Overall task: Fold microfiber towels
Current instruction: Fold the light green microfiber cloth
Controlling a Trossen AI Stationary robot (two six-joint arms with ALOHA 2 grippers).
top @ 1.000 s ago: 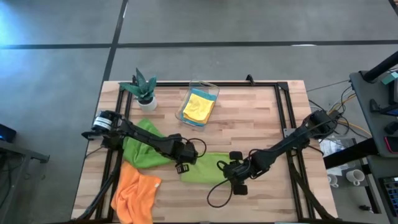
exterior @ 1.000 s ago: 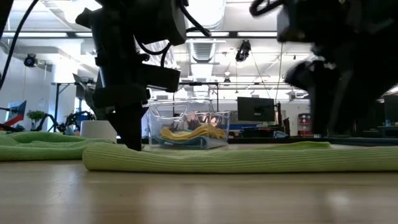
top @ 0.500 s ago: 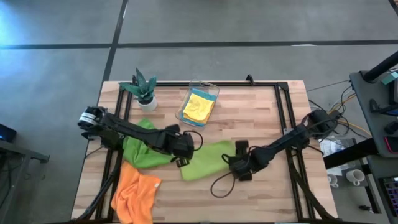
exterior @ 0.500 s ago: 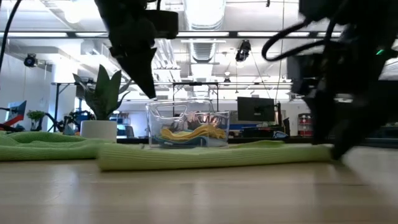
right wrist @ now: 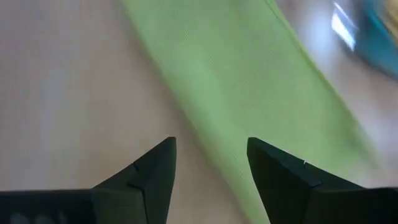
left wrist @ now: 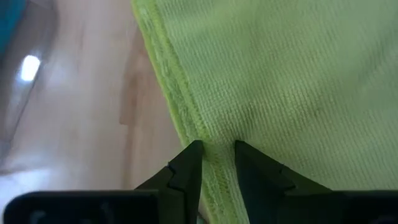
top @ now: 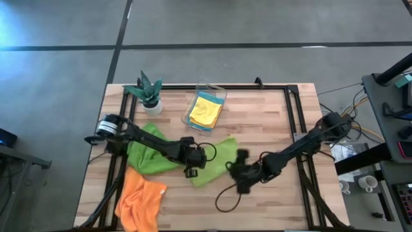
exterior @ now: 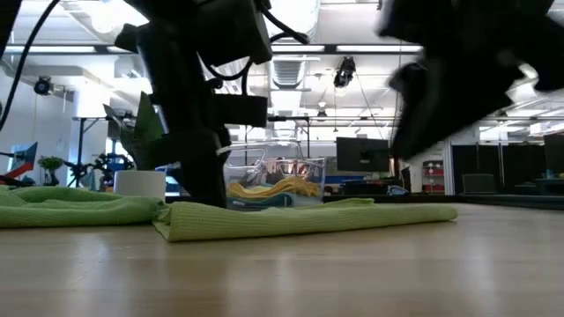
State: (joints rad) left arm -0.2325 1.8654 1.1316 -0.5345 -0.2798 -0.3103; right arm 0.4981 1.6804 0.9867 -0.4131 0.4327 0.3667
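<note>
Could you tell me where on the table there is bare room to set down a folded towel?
The wood right of the clear bin, up to the table's right edge, is bare, and so is the front strip right of the orange towel. The left half is crowded: plant, darker green towel, lime towel and the left gripper.

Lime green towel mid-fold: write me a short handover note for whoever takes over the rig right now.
Left gripper: part open at the lime green towel's hemmed edge, mid-table.
Right gripper: open, empty, just above the table beside that towel.
Lime towel lies folded over in a rough wedge, not squared.
Darker green towel is bunched under the left arm; orange towel is crumpled at the near left corner.
Yellow towel sits on a blue one in the clear bin.
Left: finish the lime fold, then the green and orange.
</note>
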